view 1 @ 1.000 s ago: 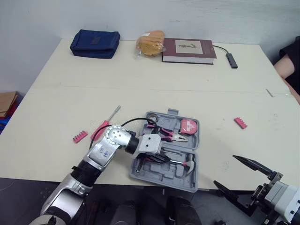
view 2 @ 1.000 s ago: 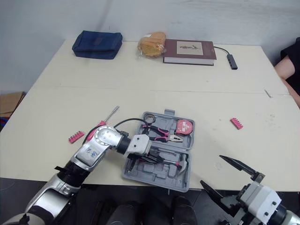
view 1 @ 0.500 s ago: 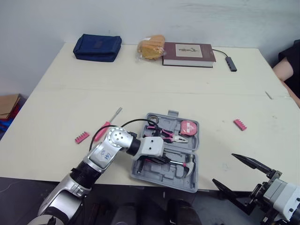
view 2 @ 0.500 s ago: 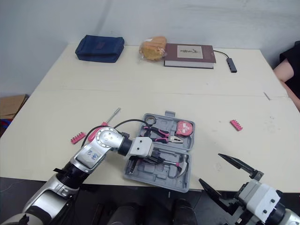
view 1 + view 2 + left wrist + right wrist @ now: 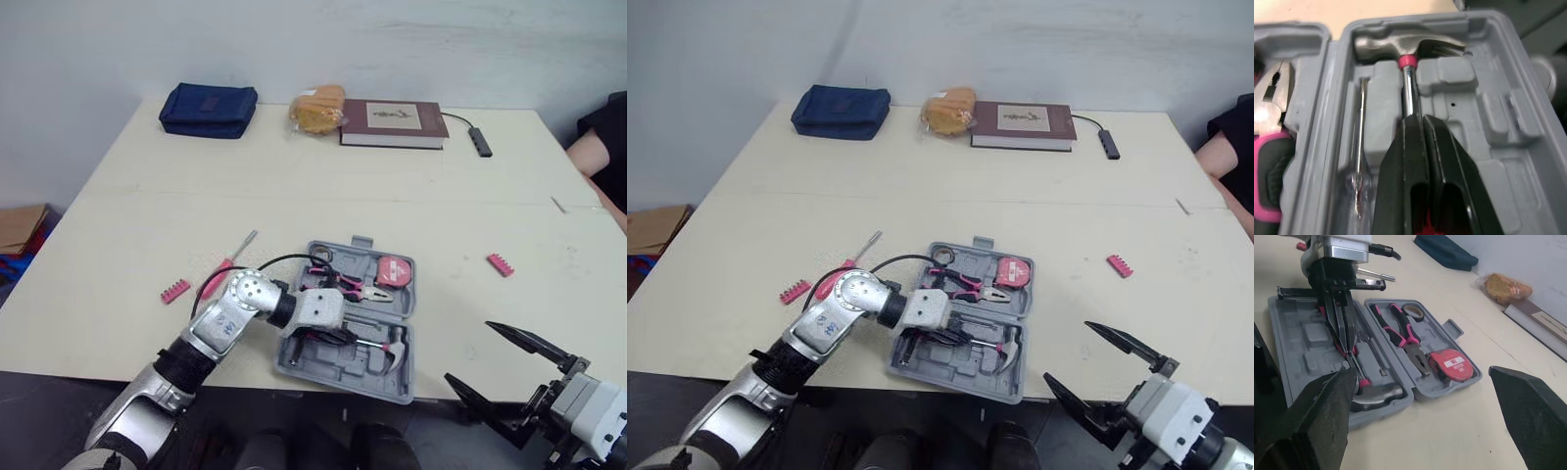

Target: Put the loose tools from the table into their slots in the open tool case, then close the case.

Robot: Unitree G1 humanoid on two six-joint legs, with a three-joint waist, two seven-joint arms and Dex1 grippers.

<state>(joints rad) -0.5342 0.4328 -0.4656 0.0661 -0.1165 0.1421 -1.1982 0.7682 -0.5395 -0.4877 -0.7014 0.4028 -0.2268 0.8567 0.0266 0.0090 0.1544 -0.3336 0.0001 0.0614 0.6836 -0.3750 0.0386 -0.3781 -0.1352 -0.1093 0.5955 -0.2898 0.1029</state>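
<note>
The grey tool case [image 5: 338, 367] lies open near the table's front edge. Pink-handled pliers [image 5: 345, 283] and a red tape measure [image 5: 394, 271] sit in its far half. My left gripper [image 5: 1422, 120] reaches into the near half and is shut and empty over the shaft of the hammer [image 5: 1405, 46], which lies in its moulded slot beside a thin screwdriver [image 5: 1359, 147]. On the table to the left of the case are a red-handled screwdriver [image 5: 227, 264] and a pink bit holder [image 5: 175, 291]. A second pink bit holder [image 5: 501, 264] is to its right. My right gripper [image 5: 470, 352] hangs open off the table's front right edge, holding nothing.
Along the back edge are a blue pouch [image 5: 208, 103], a bagged bread roll [image 5: 315, 103], a brown book [image 5: 394, 119] and a cabled adapter [image 5: 478, 142]. A person's arm [image 5: 593, 147] shows at the far right. A cardboard box [image 5: 20, 225] stands on the floor at the left.
The whole picture has shifted a little. My left gripper stays shut and empty over the hammer in the case, and my right gripper stays open in the same place.
</note>
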